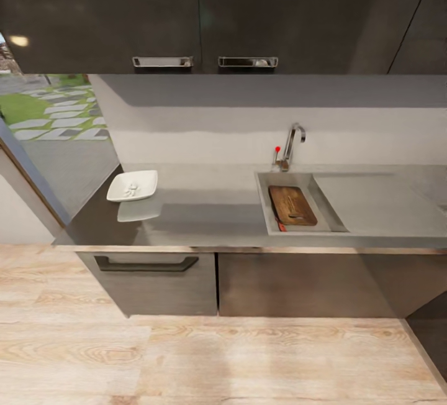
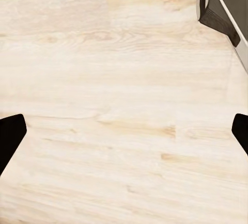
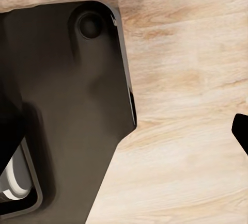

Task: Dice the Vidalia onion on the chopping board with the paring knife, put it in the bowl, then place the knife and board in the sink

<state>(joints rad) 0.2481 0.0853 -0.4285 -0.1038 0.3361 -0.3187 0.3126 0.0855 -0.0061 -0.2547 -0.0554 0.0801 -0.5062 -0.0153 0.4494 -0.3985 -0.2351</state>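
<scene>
Seemingly finished: the dark brown wooden chopping board (image 1: pixel 293 205) lies in the grey rectangular sink (image 1: pixel 266 206), right of the white square bowl (image 1: pixel 132 186) on the glossy grey tabletop (image 1: pixel 205 215). Left claw (image 2: pixel 124 136) hangs apart over floor; right claw's state I cannot tell.

We see the paring knife (image 1: pixel 281 227) mostly hidden under the chopping board (image 1: pixel 292 205); just a red tip pokes out. The bowl (image 1: pixel 132 185) holds small white bits we cannot identify. The countertop (image 1: pixel 205 212) is cut off at the right.
</scene>
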